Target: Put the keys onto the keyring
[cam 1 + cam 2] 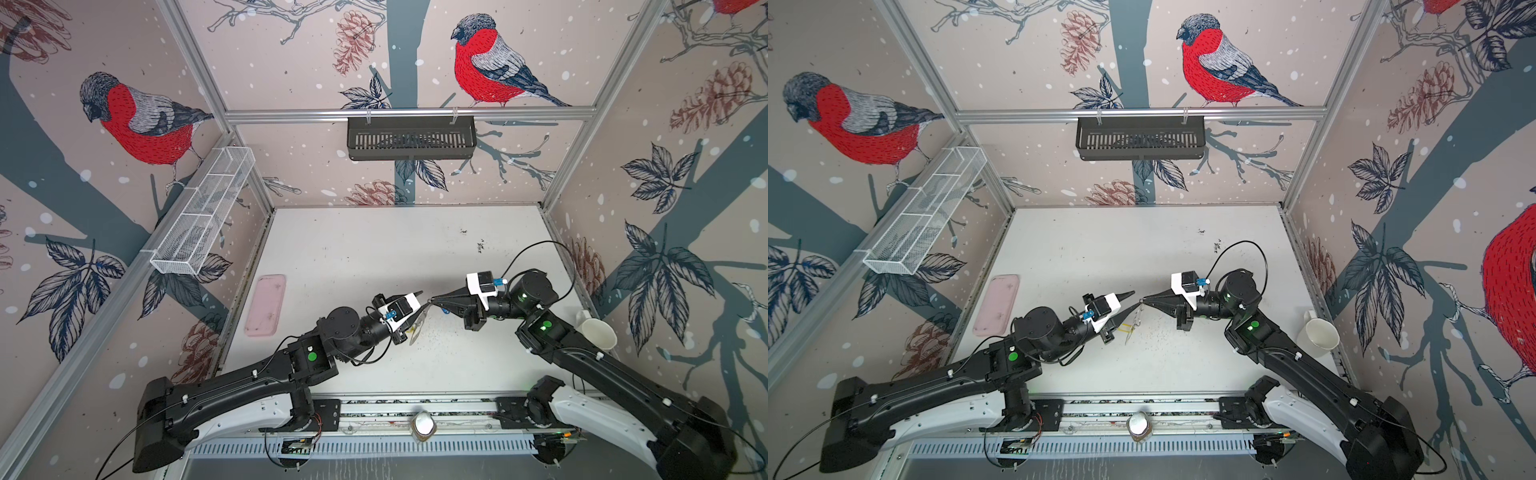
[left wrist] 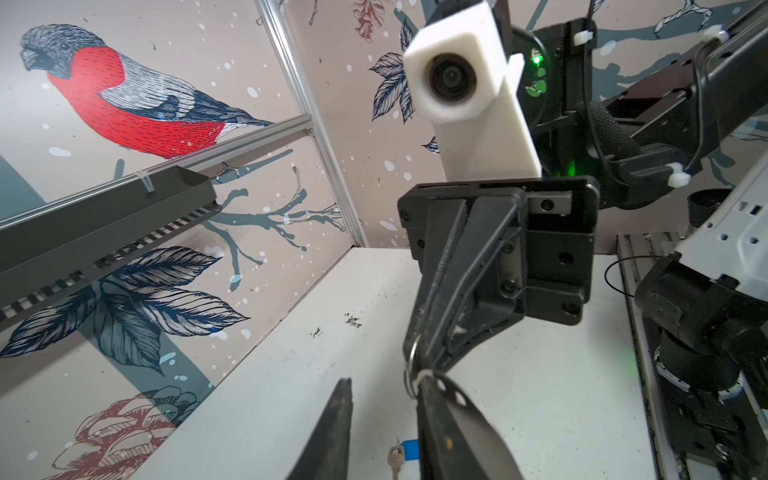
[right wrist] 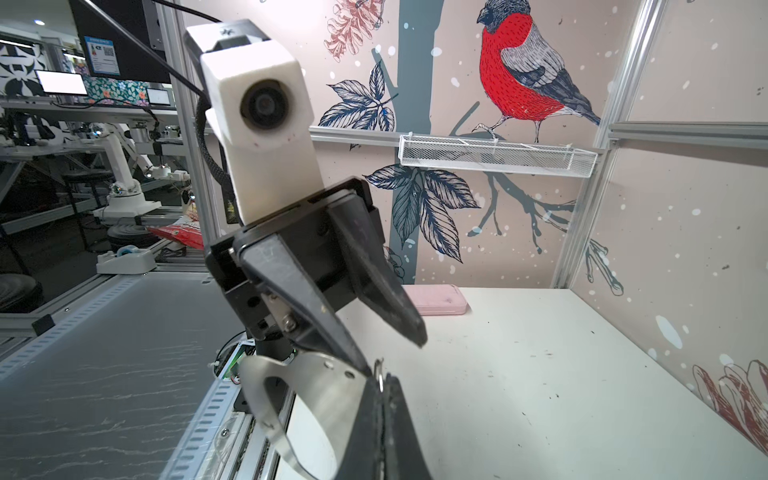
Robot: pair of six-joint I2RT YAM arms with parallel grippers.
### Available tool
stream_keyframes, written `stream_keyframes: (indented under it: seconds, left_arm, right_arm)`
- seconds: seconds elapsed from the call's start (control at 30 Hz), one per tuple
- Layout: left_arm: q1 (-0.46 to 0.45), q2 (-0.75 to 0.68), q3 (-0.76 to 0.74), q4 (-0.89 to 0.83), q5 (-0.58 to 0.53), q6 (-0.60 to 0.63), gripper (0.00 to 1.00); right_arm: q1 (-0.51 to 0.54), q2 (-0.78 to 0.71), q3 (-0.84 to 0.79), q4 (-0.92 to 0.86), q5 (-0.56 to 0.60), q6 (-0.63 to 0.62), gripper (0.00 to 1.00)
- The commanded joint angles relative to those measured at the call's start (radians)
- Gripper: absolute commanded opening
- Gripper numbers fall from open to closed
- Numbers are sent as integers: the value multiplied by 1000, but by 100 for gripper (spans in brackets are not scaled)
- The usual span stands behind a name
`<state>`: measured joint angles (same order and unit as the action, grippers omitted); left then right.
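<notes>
- We see the left pincer [image 3: 394, 355] with jaws apart, one finger against the keyring [image 3: 316, 382].
- The right pincer [image 2: 417, 361] is clamped on its small ring, above the bench [image 2: 540, 374].
- A blue-tagged key [image 2: 396, 457] lies on the bench.

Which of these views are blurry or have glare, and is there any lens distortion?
Left wrist view: the left tool's fingers are out of focus up close. Right wrist view: the keyring shines with reflected light, and the near right tool blurs. Both top views: sharp, but the wide-angle lens splays the walls outward.
</notes>
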<state>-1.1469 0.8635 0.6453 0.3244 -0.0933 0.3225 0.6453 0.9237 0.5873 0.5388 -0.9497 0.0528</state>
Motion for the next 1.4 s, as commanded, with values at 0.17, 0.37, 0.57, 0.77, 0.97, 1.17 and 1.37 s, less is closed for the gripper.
stream_keyframes:
  seconds: [0.17, 0.37, 0.57, 0.77, 0.97, 1.17, 1.37]
  left_arm:
    - [1, 17, 8, 35, 66, 11, 23]
    - [1, 25, 14, 34, 91, 18, 21]
    - [1, 3, 6, 36, 102, 24, 16]
    - [1, -34, -14, 49, 101, 26, 16]
    - [1, -51, -21, 51, 99, 28, 18]
    - [1, -50, -19, 41, 99, 25, 16]
    - [1, -38, -16, 17, 88, 15, 16]
  right_arm:
    - [1, 8, 18, 65, -59, 5, 0]
    - [1, 32, 44, 36, -119, -10, 0]
    - [1, 60, 78, -40, -168, -55, 0]
    - [1, 75, 91, -78, -197, -77, 0]
    - [2, 78, 98, -111, -211, -97, 0]
    - [7, 74, 106, -126, -217, -105, 0]
    - [17, 69, 125, -143, -223, -115, 0]
